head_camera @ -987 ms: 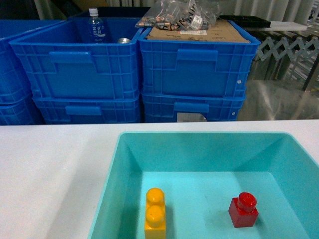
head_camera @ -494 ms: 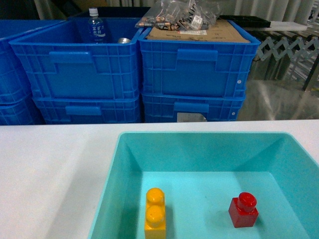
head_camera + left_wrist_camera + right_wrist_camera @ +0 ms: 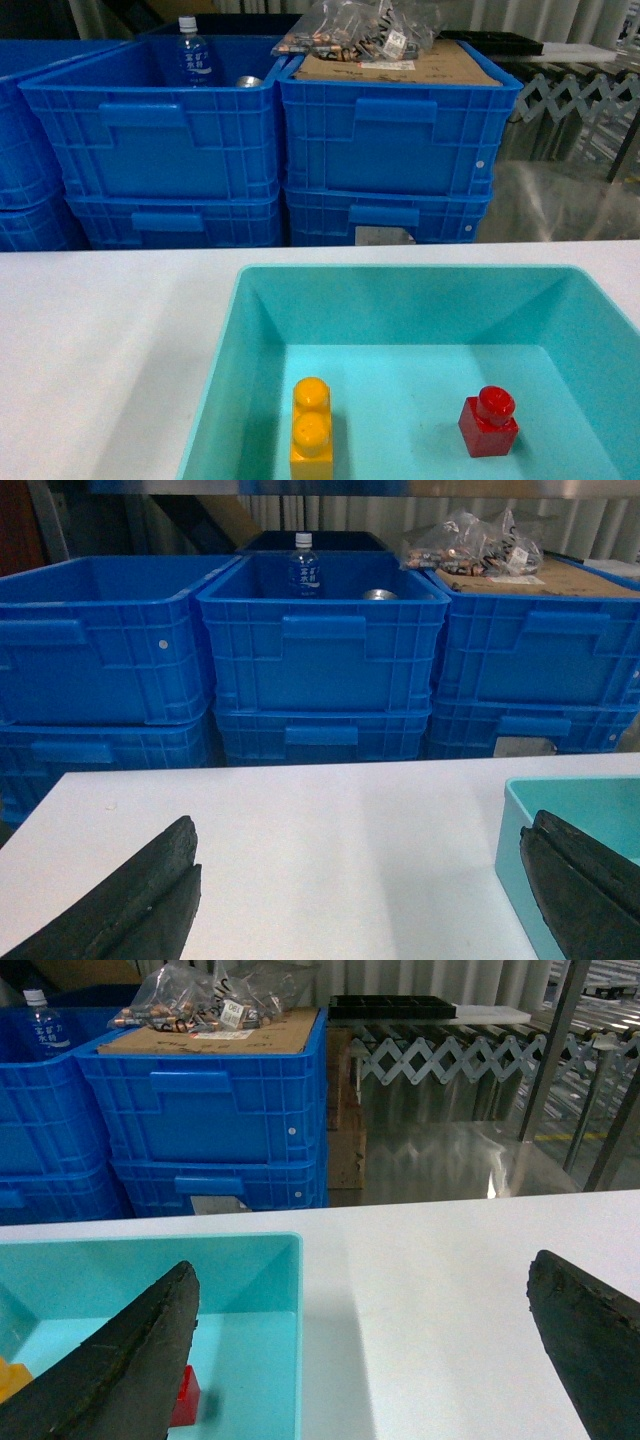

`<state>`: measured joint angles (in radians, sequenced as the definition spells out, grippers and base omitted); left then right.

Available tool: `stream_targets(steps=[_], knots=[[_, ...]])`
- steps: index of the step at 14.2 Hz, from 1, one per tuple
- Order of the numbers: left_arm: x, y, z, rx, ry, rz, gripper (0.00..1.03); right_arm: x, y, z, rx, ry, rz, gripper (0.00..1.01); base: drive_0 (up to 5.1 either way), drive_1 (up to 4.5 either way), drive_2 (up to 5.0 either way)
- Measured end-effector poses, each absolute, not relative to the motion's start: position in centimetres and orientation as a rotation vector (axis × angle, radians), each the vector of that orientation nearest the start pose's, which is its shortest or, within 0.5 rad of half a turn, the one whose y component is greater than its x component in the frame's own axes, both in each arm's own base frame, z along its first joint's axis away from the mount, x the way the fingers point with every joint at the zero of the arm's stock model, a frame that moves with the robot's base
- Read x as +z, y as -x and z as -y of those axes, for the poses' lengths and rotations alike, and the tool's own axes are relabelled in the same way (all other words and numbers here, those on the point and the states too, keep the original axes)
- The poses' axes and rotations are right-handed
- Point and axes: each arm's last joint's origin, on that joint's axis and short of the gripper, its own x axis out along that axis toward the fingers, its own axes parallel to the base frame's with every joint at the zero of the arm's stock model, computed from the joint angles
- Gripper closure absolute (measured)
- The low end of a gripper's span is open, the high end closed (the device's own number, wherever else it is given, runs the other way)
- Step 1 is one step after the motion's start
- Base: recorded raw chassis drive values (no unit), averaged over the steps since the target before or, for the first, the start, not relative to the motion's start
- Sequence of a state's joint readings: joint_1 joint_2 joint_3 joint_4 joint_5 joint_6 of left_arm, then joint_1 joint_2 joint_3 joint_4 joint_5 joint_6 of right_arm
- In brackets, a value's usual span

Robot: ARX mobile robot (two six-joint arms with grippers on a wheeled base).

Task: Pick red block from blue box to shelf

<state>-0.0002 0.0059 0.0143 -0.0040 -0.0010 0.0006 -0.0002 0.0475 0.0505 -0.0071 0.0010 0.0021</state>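
The red block (image 3: 488, 422) sits on the smooth floor of the blue box (image 3: 225, 345), in the right part, with its one round stud on top. It is glossy plastic, almost a cube. To its left, well apart, lies a yellow brick (image 3: 311, 430) with two round studs in a line. The box is light turquoise plastic with sloping walls and a plain rim, and it stands on the white matte counter (image 3: 100, 340).

My left fingers (image 3: 360, 900) are spread wide over the bare counter, holding nothing; the right one (image 3: 585, 885) is at the box's left wall. My right fingers (image 3: 360, 1360) are also wide apart and empty; the left one (image 3: 120, 1360) hangs over the box, just beside the block, and the right one over the counter. They are dark and rough.

Behind the counter stand dark blue ribbed crates (image 3: 390, 150) with handles, stacked. One carries cardboard and crumpled clear bags (image 3: 365, 30), another a water bottle (image 3: 192, 55).
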Motion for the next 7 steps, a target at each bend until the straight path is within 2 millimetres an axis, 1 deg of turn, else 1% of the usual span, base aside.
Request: stream_targets(steps=[1,2,3,4,5,6,7], knots=[[16.8,-9.7,0.0,0.001,-0.001,0.004,0.05,17.5,-9.8,0.0,-0.001,-0.002,-0.021,0.03,0.0,0.00,0.0],[16.8,-9.7,0.0,0.001,-0.001,0.004,0.05,17.5,-9.8,0.0,-0.006,-0.020,-0.242,0.03,0.0,0.00,0.0],[16.8,-9.7,0.0,0.000,-0.001,0.006,0.05,17.6,-10.2,0.2,-0.007,-0.049,-0.398,0.03,0.0,0.00,0.0],[16.8,-9.7,0.0,0.002,-0.001,0.005,0.05,17.3,-10.4,0.5,-0.012,-0.087,-0.452,0.03,0.0,0.00,0.0],[16.8,-9.7,0.0,0.001,-0.001,0.004,0.05,17.6,-10.6,0.7,-0.016,-0.123,-0.465,0.03,0.0,0.00,0.0],[16.8,-9.7,0.0,0.001,-0.001,0.005,0.05,18.8,-11.4,0.6,-0.011,-0.161,-0.477,0.03,0.0,0.00,0.0],[16.8,-9.7,0.0,0.001,-0.001,0.005,0.05,20.2,-12.5,0.1,0.020,-0.200,-0.487,0.03,0.0,0.00,0.0]])
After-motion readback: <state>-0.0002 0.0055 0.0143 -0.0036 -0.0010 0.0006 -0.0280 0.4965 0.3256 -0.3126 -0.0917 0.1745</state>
